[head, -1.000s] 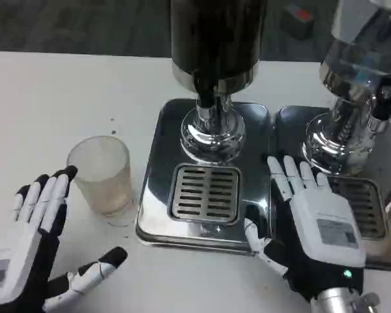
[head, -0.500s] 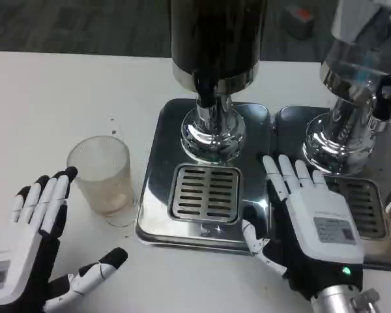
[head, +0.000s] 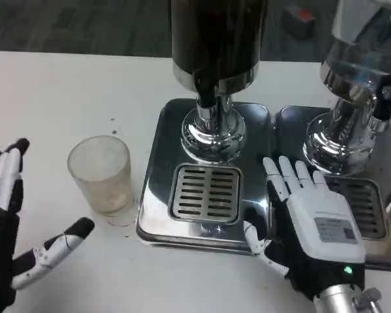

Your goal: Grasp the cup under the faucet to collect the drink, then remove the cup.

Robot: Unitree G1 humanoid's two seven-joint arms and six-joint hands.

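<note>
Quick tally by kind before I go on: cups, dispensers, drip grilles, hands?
Cups: 1, the clear cup on the table
Dispensers: 2, dark dispenser, right dispenser
Drip grilles: 2, centre grille, right grille
Hands: 2, left hand, right hand
Total: 7

both hands white-backed over black palms, fingers white, with black tips on the left hand only; right hand (head: 313, 225) carries a grey printed label, a small green light near the wrist, silver forearm below; left hand (head: 13, 228) alike.

Stood on the table (head: 58, 85): cup (head: 102, 173) left of the drip tray (head: 158, 156), faucet (head: 207, 98) behind the grate (head: 205, 193), second dispenser (head: 352, 98) right.
</note>
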